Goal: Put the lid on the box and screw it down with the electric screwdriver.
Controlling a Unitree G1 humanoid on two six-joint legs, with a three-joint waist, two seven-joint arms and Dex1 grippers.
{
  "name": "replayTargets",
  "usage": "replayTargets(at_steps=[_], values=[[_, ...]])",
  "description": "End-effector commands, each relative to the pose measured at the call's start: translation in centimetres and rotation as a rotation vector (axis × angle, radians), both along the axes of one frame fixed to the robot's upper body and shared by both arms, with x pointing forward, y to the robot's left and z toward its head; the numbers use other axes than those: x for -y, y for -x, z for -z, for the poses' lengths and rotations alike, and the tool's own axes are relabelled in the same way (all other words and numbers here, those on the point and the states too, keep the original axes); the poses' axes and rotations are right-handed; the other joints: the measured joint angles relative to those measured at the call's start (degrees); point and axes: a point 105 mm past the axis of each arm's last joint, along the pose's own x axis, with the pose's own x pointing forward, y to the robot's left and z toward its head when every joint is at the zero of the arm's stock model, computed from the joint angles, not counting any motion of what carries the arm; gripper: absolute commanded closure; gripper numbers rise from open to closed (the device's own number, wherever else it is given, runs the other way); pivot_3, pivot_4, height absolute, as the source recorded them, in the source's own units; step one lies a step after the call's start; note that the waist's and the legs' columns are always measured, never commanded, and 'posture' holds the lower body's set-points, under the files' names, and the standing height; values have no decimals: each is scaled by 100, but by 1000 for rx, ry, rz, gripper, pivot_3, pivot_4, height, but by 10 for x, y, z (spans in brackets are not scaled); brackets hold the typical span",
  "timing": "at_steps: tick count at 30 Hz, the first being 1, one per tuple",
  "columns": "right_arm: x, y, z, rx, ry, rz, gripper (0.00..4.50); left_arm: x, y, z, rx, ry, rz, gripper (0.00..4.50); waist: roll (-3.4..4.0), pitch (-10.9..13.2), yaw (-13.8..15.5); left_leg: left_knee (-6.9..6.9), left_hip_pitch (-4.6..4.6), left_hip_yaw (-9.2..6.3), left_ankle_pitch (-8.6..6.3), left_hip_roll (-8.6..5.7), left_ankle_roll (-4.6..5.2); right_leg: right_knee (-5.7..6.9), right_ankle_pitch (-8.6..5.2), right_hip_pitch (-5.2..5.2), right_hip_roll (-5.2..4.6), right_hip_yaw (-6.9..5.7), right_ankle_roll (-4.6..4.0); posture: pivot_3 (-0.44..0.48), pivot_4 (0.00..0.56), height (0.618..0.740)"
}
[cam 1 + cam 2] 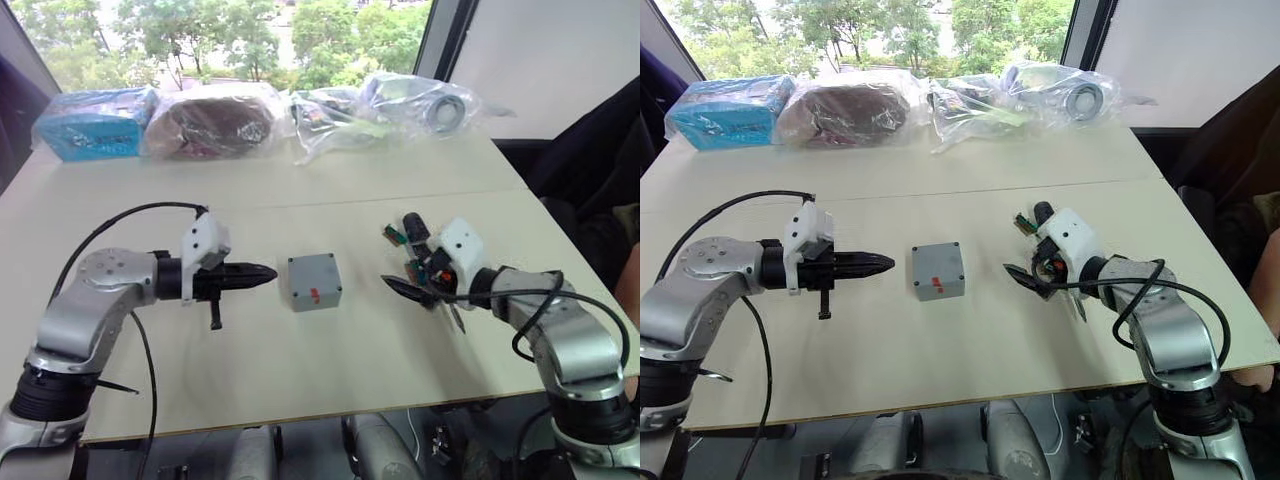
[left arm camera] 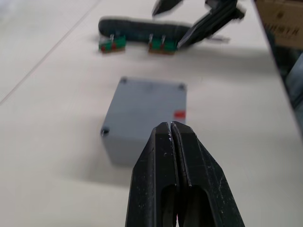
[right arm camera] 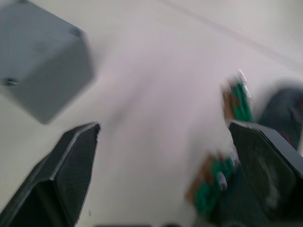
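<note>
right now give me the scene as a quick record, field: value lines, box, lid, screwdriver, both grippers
box: grey box in the middle of the table, between the two grippers, red mark on its near side
lid: appears already seated on the box, screw points at its corners
electric screwdriver: black electric screwdriver lying on the table beside the right gripper
green pieces: small green pieces against the screwdriver
left gripper: left gripper shut, empty, pointing at the box, apart from it
right gripper: right gripper open, by the screwdriver, holding nothing

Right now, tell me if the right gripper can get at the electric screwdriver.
Probably yes: the right gripper is open and beside the electric screwdriver; only the small green pieces lie against the tool.
</note>
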Motion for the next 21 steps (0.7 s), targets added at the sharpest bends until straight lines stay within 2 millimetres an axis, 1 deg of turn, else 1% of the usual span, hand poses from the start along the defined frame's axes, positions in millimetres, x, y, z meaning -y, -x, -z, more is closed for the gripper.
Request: replayTargets(at_steps=[1, 5, 9, 16, 21], values=[[-5, 5, -10, -38, -62, 72, 16, 6, 3, -13, 47, 9, 15, 4500, 3, 2, -12, 0, 0, 1, 0, 0, 0, 0, 0, -1, 0, 1, 0, 0, 150, 740], [-11, 12, -2, -97, -47, 76, 16, 9, 2, -12, 44, 15, 9, 4500, 4, 3, -5, -2, 0, 2, 0, 0, 0, -1, -1, -4, 0, 1, 1, 0, 150, 740], [1, 9, 7, -101, 10, 140, 16, 11, 1, -12, 50, 14, 4, 4500, 4, 3, -2, -4, -8, 3, 0, -1, 0, -12, -2, -4, -3, 1, 3, 0, 150, 740], [13, 7, 3, -85, 48, 163, 16, 12, -2, -12, 62, 10, -7, 4500, 5, 3, -4, -4, -12, 5, 0, -2, 0, -16, -10, -9, -3, 2, 16, 0, 150, 740], [17, 3, 3, -83, 45, 173, 16, 14, -5, -12, 68, 12, -7, 4500, 4, 4, -7, -6, -13, 6, 0, -1, 0, -16, -10, -11, -3, 2, 16, 0, 150, 740]])
